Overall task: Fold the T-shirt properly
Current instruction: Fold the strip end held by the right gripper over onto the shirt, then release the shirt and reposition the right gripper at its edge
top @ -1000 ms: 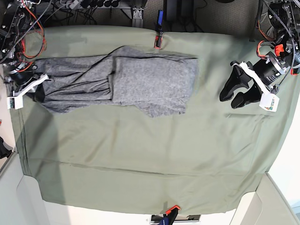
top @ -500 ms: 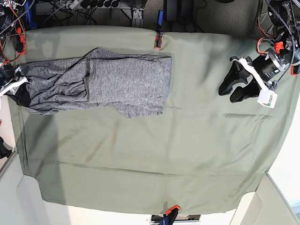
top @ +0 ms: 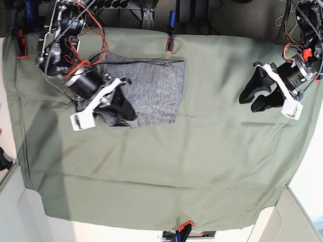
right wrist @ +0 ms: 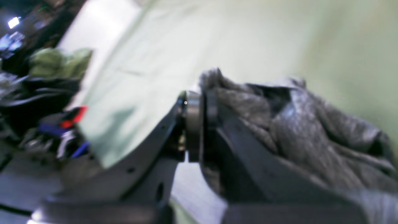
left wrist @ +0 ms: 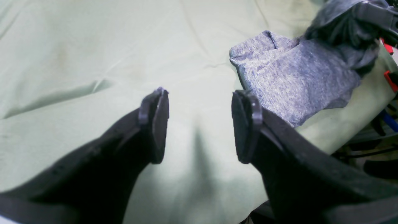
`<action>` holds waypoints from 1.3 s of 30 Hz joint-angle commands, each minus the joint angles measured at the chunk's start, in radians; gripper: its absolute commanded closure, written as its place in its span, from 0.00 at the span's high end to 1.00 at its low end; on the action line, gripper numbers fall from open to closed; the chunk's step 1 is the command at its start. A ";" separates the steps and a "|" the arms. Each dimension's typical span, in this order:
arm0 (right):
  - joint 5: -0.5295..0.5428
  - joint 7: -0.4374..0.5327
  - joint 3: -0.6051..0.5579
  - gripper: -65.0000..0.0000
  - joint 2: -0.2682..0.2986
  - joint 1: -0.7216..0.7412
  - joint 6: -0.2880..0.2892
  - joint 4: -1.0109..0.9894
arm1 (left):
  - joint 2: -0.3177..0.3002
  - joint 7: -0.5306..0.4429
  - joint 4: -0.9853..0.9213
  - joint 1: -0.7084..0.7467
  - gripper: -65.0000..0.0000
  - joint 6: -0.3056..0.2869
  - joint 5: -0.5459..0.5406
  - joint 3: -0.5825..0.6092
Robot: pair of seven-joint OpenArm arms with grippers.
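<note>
Green cloth [top: 202, 151] covers the table. On its far left part lies the grey T-shirt [top: 151, 85], pinched tight by the right gripper [top: 123, 111]. Well apart, the left gripper [top: 255, 98] hangs wide, holding nothing.

We see the T-shirt [top: 151, 85] in speckled heather grey, plain with no print, lying on an olive-green cloth [top: 202, 166] of one flat colour. Both grippers, the left gripper [top: 256, 96] and the right gripper [top: 120, 103], are black, each with a white block on its wrist, and small orange-red clamps [top: 170, 44] sit at the far and near cloth edges
</note>
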 commanded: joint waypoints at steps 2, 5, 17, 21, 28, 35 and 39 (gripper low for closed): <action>-0.034 0.040 -0.078 0.00 -0.032 0.011 0.003 -0.006 | -0.017 -0.017 0.016 -0.005 0.53 -0.009 -0.023 -0.008; -0.100 0.076 -0.186 0.00 -0.036 0.011 -0.005 -0.058 | -0.017 -0.018 0.016 -0.005 0.53 -0.009 -0.024 -0.008; -0.106 0.134 -0.360 0.53 -0.036 0.016 0.012 -0.082 | -0.017 -0.017 0.016 -0.005 0.53 -0.009 -0.031 -0.008; -0.124 0.132 -0.351 0.53 -0.035 0.016 0.011 0.029 | -0.017 -0.017 0.016 -0.005 0.53 -0.009 -0.031 -0.008; -0.313 0.130 -0.249 0.30 -0.030 0.016 -0.024 0.159 | -0.017 -0.017 0.016 -0.005 0.53 -0.009 -0.031 -0.008; -0.431 0.137 -0.059 0.00 0.042 0.016 -0.087 0.143 | -0.017 -0.017 0.016 -0.005 0.53 -0.009 -0.031 -0.008; -0.369 0.127 0.027 0.00 0.078 0.010 -0.107 0.096 | -0.017 -0.017 0.016 -0.005 0.53 -0.009 -0.031 -0.008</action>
